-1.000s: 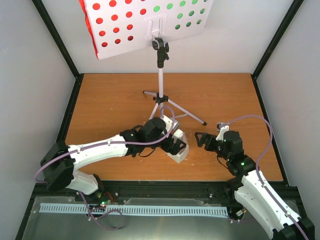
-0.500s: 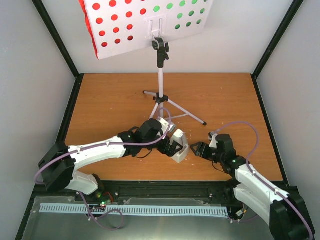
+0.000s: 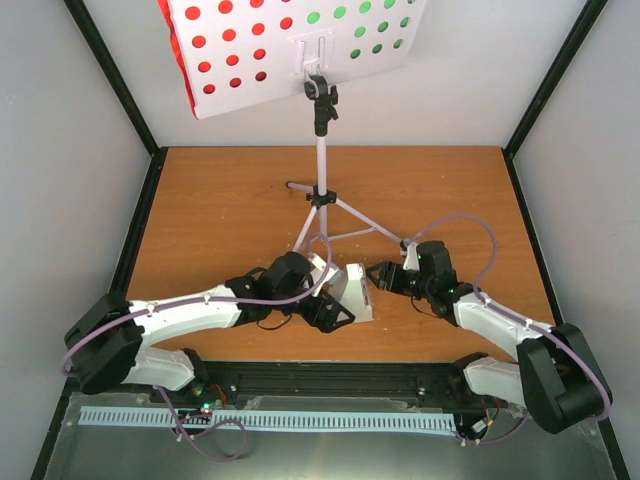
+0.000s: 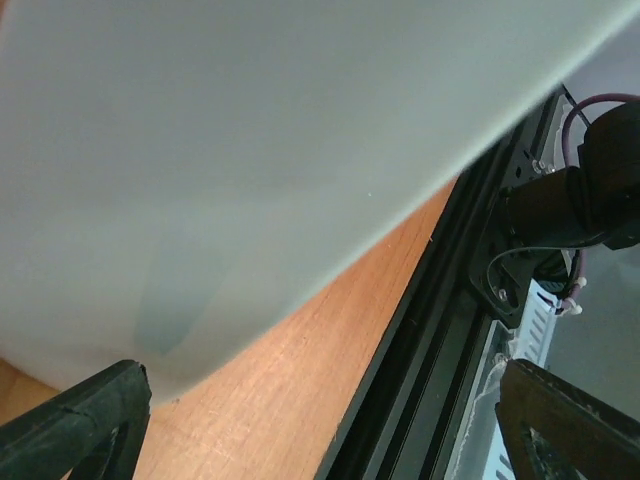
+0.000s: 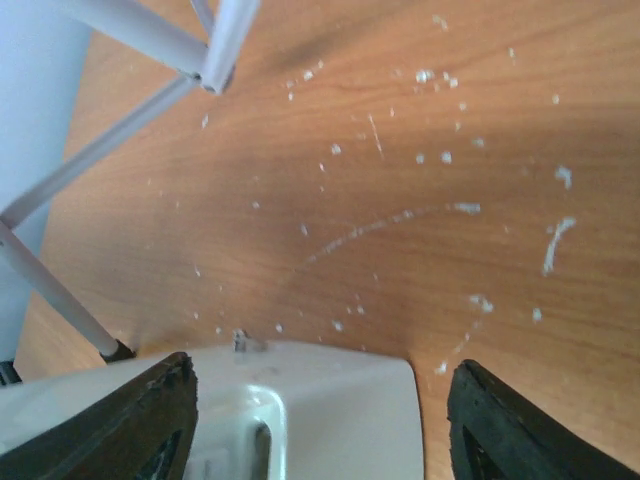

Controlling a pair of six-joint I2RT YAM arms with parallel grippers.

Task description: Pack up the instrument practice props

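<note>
Metronome [image 3: 358,292]: white, rests on the table [image 3: 220,210], hemmed in between the two grippers. Sits just ahead of the left gripper [image 4: 320,370] and fills most of that wrist view, close above the fingers. Left jaws: spread wide, released, clasping nothing, with bare wood and the black front rail [image 4: 420,330] visible between the white body and one finger. Lies as well between the fingers of the right gripper [image 5: 322,362], reached from the opposite side. Right jaws: parted around one end, not clenched, with a strip of wood visible between the body and one finger [image 5: 500,420]. Music stand [image 3: 322,165]: upright beyond both grippers, one tripod foot just beside the right gripper. Red sheet [image 3: 215,45] and green sheet [image 3: 360,30]: high on the stand's perforated desk, well apart from either gripper.
</note>
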